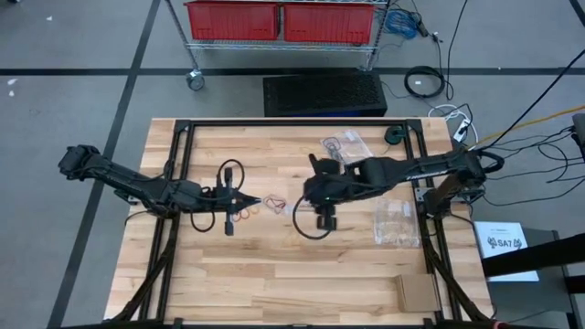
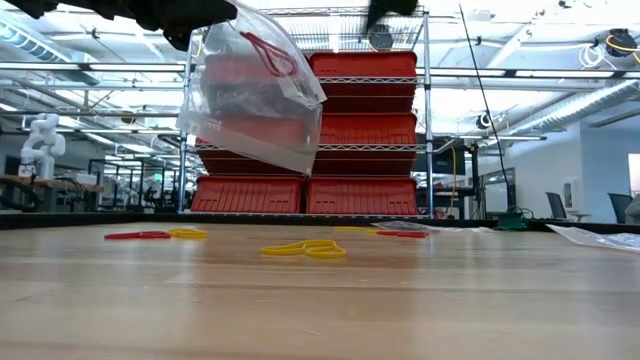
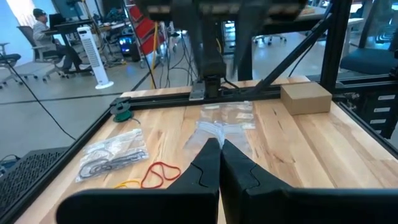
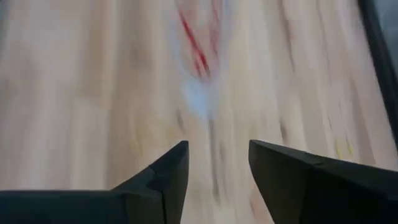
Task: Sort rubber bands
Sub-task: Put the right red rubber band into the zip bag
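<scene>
Two claws are meeting near the middle of your table. Your left gripper is clenching the edge of a clear bag, which is hanging off its tip, clear of the wood, with red rubber bands lying inside. Your right gripper is hovering just beyond that bag, facing the left claw, with its fingers standing apart and gripping nothing. Loose red and yellow bands are lying on the wood just beside the left claw's tip. Farther out from the left claw, a second bag is holding dark bands.
</scene>
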Robot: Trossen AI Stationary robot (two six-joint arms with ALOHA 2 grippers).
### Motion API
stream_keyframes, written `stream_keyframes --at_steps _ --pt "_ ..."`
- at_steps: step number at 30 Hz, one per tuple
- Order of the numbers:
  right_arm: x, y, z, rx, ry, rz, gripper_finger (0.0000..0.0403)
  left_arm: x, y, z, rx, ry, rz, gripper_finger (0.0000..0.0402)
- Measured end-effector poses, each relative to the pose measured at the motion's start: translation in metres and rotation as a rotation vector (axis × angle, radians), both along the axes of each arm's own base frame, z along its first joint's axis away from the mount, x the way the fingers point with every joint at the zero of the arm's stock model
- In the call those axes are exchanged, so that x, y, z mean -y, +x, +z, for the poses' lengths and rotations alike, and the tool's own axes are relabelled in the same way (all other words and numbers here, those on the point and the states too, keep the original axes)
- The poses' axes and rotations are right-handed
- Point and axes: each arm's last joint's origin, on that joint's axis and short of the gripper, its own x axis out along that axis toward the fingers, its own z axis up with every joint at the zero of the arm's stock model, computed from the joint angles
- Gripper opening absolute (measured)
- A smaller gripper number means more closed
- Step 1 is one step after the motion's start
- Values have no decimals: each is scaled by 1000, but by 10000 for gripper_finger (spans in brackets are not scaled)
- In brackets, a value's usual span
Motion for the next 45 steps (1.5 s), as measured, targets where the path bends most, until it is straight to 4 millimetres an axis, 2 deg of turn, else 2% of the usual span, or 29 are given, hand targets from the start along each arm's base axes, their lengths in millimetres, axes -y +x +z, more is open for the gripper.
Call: stream_keyframes --at_steps 3,7,13,19,26,30,37,45 --pt "6 -7 -21 -124 9 -11 153 0 0 0 0 1 6 0" --pt "20 -17 -56 -194 59 -8 138 -1 -3 0 -13 7 21 0" --pt "65 -43 -121 -234 19 -31 117 -4 -10 3 -21 13 50 0" --pt "109 -55 -176 -241 -23 -63 106 -5 -13 4 -23 14 56 0" --pt "147 -50 -189 -159 -35 -157 119 -6 -13 3 -36 38 78 0" --pt "160 -46 -192 -113 -67 -158 98 -6 -13 3 -37 39 78 0" --pt "164 -41 -193 -77 -94 -136 7 -6 -13 3 -36 39 78 0" --pt "165 -37 -208 -112 -90 -120 1 -6 -13 3 -36 39 78 0"
